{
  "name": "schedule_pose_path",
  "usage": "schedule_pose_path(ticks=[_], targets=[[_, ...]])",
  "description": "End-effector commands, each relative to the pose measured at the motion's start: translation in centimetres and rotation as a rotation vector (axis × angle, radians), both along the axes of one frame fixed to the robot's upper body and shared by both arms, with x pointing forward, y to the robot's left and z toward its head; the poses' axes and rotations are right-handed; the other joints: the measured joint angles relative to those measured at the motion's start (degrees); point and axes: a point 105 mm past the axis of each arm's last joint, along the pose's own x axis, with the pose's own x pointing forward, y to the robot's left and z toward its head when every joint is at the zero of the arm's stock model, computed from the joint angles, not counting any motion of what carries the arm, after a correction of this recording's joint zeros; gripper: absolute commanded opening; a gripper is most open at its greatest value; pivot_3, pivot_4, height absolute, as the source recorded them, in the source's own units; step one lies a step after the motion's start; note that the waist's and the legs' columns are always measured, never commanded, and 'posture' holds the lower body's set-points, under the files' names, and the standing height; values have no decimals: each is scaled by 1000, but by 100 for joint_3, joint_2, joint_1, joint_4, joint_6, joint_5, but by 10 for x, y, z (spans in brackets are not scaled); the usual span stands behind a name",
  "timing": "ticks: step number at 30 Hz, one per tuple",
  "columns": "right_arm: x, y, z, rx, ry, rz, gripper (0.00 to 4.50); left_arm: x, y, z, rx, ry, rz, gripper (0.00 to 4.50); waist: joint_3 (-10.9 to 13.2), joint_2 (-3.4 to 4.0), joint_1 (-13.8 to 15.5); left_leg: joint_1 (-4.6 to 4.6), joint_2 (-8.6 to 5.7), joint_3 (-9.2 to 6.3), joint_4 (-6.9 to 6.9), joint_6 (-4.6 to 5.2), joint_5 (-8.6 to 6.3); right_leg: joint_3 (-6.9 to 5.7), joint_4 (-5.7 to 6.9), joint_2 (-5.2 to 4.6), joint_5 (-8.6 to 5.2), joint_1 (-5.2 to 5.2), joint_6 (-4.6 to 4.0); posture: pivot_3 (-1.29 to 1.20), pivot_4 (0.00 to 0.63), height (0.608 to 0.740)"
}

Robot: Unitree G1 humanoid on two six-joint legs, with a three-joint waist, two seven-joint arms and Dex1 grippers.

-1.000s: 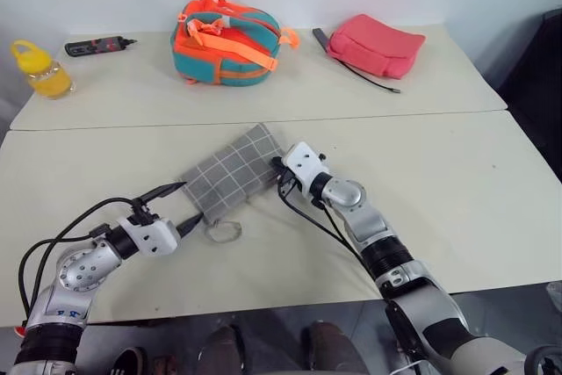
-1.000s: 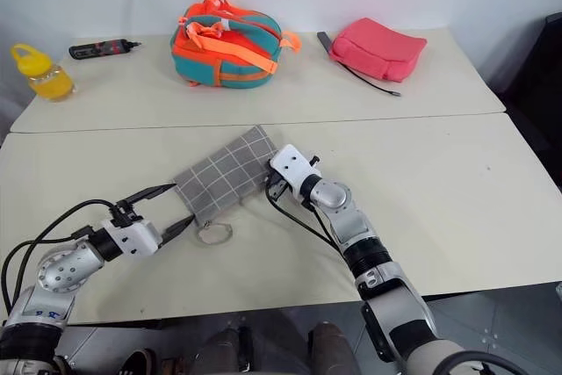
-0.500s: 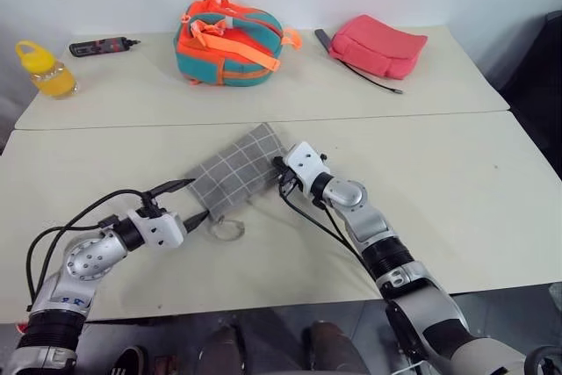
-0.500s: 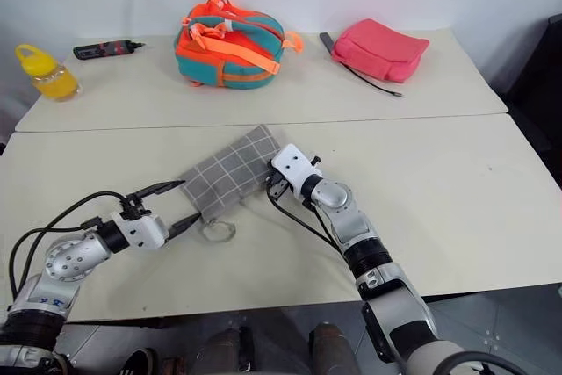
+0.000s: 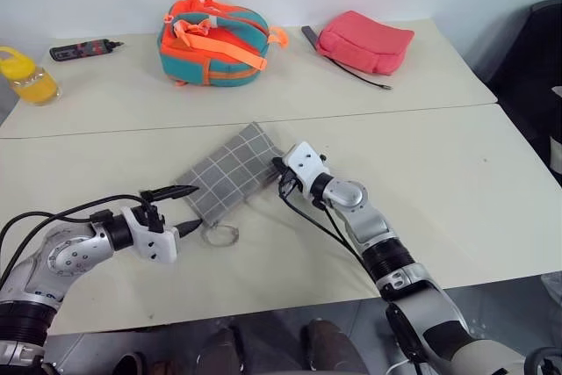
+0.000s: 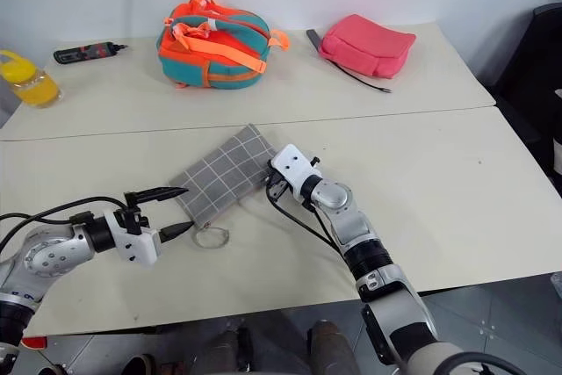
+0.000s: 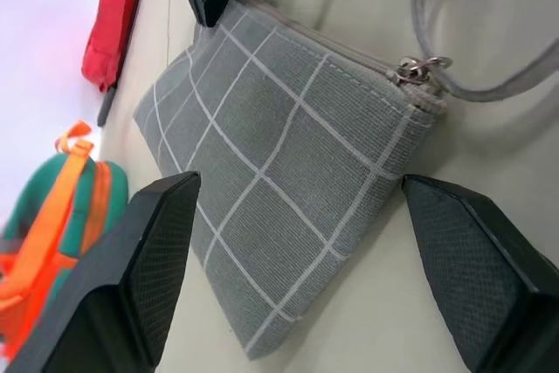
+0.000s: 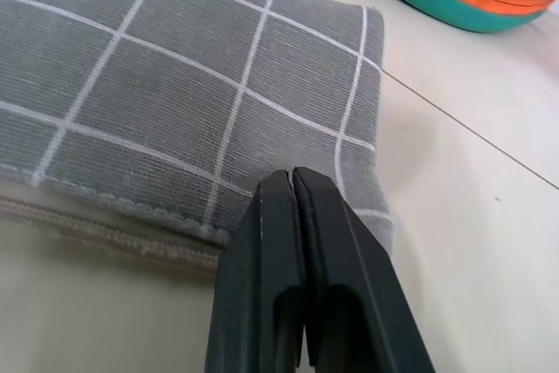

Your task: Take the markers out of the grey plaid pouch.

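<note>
Grey plaid pouch (image 5: 230, 181): laid flat and slantwise on the near bench (image 5: 457, 191), zip shut, its loop (image 5: 222, 234) trailed from the near corner.
Left gripper (image 5: 186, 208): jaws spread wide, held at the pouch's near corner; contact cannot be told.
Right gripper (image 5: 279, 177): jaws pressed together at the pouch's far zip edge, seen in the right wrist view; whether fabric is pinched cannot be told.
Markers: not seen.
Far bench: a teal-and-orange backpack (image 5: 213, 36), a pink pouch (image 5: 364, 40) and a yellow bottle (image 5: 25, 77) are carried.
</note>
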Motion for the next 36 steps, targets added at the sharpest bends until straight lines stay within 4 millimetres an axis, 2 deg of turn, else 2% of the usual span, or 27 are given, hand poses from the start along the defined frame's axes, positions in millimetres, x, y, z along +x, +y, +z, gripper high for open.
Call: schedule_pose_path(ticks=[1, 6, 10, 15, 19, 25, 27, 36], targets=[[0, 0, 8, 16, -17, 7, 76, -13, -1, -39, 72, 127, -9, 3953, 0, 0, 5, 0, -1, 1, 1, 1, 0, 0, 0, -1, 0, 0, 0, 0, 150, 740], [0, -1, 9, 20, -15, 4, 76, 0, -9, -48, 88, 119, 8, 3953, -10, 18, 82, 2, -3, 5, 3, 3, -1, 4, 1, -3, 0, 1, 0, 0, 150, 740], [0, 0, 10, 22, -15, 6, 76, 14, -19, -39, 71, 63, 5, 3953, -12, 20, 180, 6, -14, 5, 9, 15, 9, 5, 2, -10, 0, 8, 0, 0, 150, 740], [0, 0, 10, 23, -15, 4, 76, 23, -26, -38, 85, 42, 4, 3953, -12, 20, 268, 5, -21, 12, 12, 28, 21, 15, 2, -14, 2, 8, -3, 0, 150, 740], [0, 0, 11, 27, -18, 2, 76, 20, -38, -26, 24, 35, -41, 3953, -12, 20, 268, 5, -21, 14, 12, 29, 23, 16, 3, -15, 3, 8, -4, 0, 150, 740], [0, -3, 17, 39, -31, 2, 76, 4, -28, -28, 35, 114, -61, 3953, -14, 16, 205, 3, -9, 16, 7, 15, 14, 18, 10, -8, 3, -7, -2, 0, 150, 740], [0, -3, 18, 42, -28, 6, 76, 6, -26, -30, 10, 120, -35, 3953, -14, 16, 164, 3, -4, 18, 2, 6, 6, 18, 9, -5, 3, -12, -2, 0, 150, 740], [1, -3, 16, 28, -25, 6, 76, 26, -52, -33, -7, 58, 2, 3953, -14, 16, 244, 3, -12, 21, 19, 18, 7, 17, 2, -8, 3, 0, 0, 0, 150, 740]])
